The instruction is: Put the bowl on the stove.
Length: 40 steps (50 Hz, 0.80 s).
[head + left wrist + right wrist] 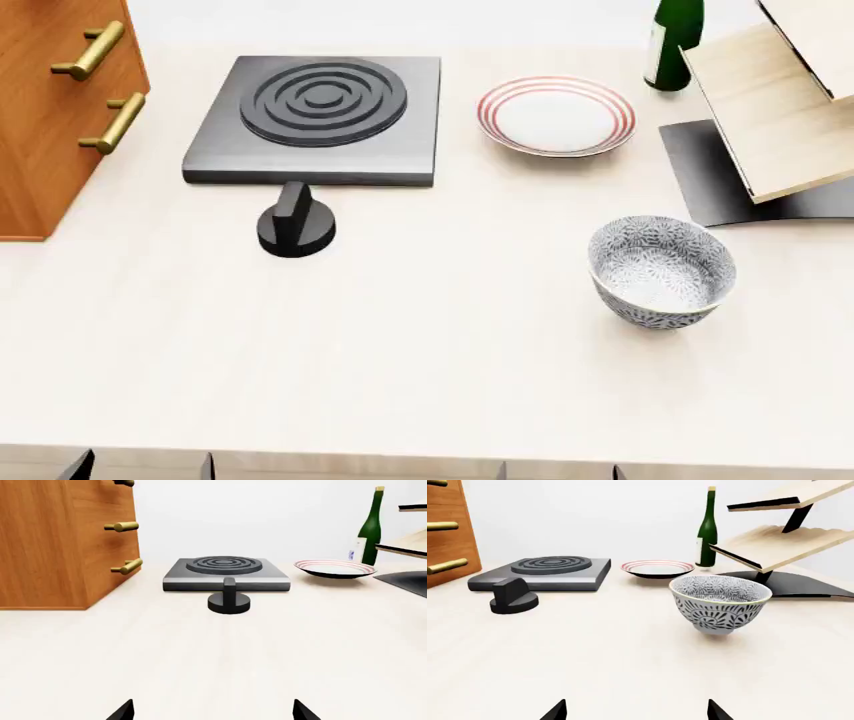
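The bowl (661, 270), white with a grey-blue leafy pattern, stands upright on the pale counter at the right; it also shows in the right wrist view (720, 602). The stove (320, 120), a dark grey slab with a ring burner, lies at the back left and shows in the left wrist view (227, 572) and the right wrist view (544, 572). My left gripper (213, 712) is open and empty, low over the counter's near edge, facing the stove. My right gripper (637, 711) is open and empty, short of the bowl. Only the fingertips show.
A black round knob (296, 225) stands in front of the stove. A white plate with red rings (557, 115) lies right of the stove. A green bottle (674, 40) and a wooden rack on a black base (774, 110) stand at the back right. A wooden drawer cabinet (54, 110) stands at the left.
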Motion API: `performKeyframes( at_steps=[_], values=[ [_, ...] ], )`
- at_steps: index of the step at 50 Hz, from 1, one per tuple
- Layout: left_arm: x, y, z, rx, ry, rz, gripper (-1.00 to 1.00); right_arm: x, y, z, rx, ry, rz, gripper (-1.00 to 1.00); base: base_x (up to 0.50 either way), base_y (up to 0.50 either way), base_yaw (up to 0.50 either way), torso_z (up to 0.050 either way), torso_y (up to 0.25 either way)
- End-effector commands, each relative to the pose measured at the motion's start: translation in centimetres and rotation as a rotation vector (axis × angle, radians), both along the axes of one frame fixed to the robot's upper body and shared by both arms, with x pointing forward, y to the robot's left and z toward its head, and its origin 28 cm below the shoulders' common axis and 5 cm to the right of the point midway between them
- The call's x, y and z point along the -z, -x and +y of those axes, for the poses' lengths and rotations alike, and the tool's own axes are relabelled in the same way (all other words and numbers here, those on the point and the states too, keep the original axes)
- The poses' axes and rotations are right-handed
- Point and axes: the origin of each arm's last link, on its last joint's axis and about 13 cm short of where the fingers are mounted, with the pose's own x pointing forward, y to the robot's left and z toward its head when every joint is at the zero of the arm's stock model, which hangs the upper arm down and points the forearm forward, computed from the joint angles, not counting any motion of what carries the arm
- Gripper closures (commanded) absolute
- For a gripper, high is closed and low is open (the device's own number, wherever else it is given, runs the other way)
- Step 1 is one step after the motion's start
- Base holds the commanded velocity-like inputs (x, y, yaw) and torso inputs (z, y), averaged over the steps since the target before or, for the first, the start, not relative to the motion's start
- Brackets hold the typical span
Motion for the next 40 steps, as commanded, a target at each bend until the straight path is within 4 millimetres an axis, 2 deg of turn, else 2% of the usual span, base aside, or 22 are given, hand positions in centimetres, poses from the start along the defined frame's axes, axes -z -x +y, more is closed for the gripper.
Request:
performKeyframes(
  at_steps=[1,40],
  values=[
    [0.02,0.01,0.01,0.0,0.002,0.0,-1.0,0.01,0.02,0.06,-0.006,0.002,0.003,-1.0,0.0,0.0,0.0,0.0,0.0],
    [-0.05,0.06,0.12,-0.001,0.049,-0.015,-1.0,-0.16,-0.01,-0.03,-0.017,-0.029,0.027,-1.0,0.0,0.0,0.0,0.0,0.0]
  ],
)
